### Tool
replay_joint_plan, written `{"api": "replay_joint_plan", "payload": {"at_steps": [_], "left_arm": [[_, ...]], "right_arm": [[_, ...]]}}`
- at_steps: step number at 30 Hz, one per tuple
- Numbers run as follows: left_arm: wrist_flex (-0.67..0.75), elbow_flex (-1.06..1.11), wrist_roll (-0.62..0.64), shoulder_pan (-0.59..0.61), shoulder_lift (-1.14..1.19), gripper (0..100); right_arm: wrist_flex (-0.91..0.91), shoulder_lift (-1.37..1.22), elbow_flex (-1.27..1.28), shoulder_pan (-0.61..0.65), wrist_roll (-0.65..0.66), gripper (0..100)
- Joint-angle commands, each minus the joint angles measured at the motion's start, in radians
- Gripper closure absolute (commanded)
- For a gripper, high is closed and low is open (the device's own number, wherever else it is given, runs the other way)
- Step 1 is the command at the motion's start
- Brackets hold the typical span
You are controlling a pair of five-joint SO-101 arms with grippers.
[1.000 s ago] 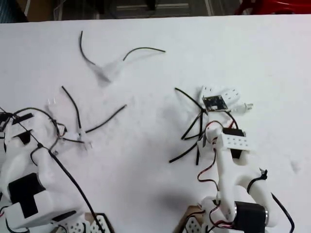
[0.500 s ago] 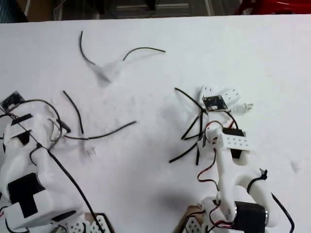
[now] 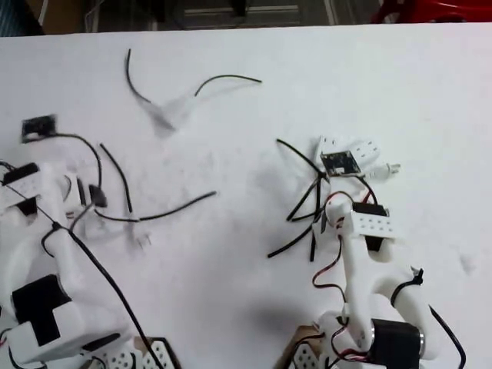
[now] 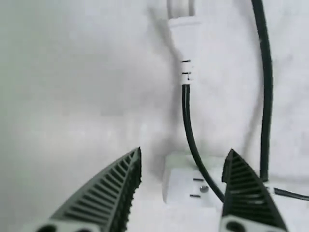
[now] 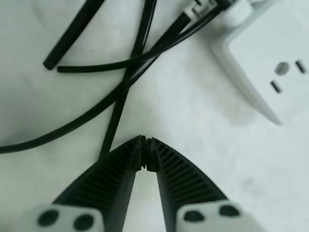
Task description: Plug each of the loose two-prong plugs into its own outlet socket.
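Left gripper (image 4: 184,153): fingers spread, empty, outlet socket (image 4: 186,186) between them | two-prong plug (image 4: 182,34) on the table (image 4: 72,72) just beyond the socket, long axis pointing along the gripper's reach, cord (image 4: 186,111) trailing back across the socket | right gripper (image 5: 145,154): pressed together; left gripper nearer.

Left gap: my left gripper (image 4: 184,152) stands spread, with an outlet socket (image 4: 186,186) and a black cord (image 4: 186,111) across it between the fingers.
Left flank: a second cord (image 4: 263,87) runs just beside one finger; the other side is bare table (image 4: 72,87).
Right front: my right gripper (image 5: 145,145), tips together, faces crossing cords (image 5: 130,77); a white outlet (image 5: 270,58) lies beyond them.
Middle: the table lies open between my two arms.
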State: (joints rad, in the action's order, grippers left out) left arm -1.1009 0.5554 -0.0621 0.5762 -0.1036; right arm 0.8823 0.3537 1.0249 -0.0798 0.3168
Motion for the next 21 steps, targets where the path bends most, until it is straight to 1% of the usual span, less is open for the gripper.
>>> {"api": "replay_joint_plan", "payload": {"at_steps": [1, 3, 5, 8, 11, 16, 18, 21], "left_arm": [[-0.192, -0.095, 0.295, 0.039, -0.142, 73], [-0.273, -0.08, 0.41, 0.039, -0.209, 74], [-0.331, -0.043, 0.496, 0.021, -0.269, 74], [-0.322, 0.052, 0.585, -0.019, -0.328, 73], [-0.206, 0.176, 0.664, -0.056, -0.331, 74], [0.017, 0.339, 0.881, -0.087, -0.297, 74], [0.075, 0.359, 0.913, -0.105, -0.271, 74], [0.13, 0.367, 0.918, -0.133, -0.202, 74]], "right_arm": [[-0.007, -0.001, -0.003, 0.004, 0.008, 97.4], [-0.005, -0.001, -0.003, 0.004, 0.008, 97.4], [-0.005, -0.001, -0.003, 0.004, 0.008, 97.4], [-0.004, -0.001, -0.003, 0.004, 0.008, 97.4], [-0.005, 0.001, 0.006, 0.007, 0.008, 97.4], [-0.005, 0.001, 0.009, 0.007, 0.008, 97.4], [-0.005, 0.001, 0.009, 0.007, 0.008, 97.4], [-0.005, 0.001, 0.009, 0.007, 0.008, 97.4]]}}
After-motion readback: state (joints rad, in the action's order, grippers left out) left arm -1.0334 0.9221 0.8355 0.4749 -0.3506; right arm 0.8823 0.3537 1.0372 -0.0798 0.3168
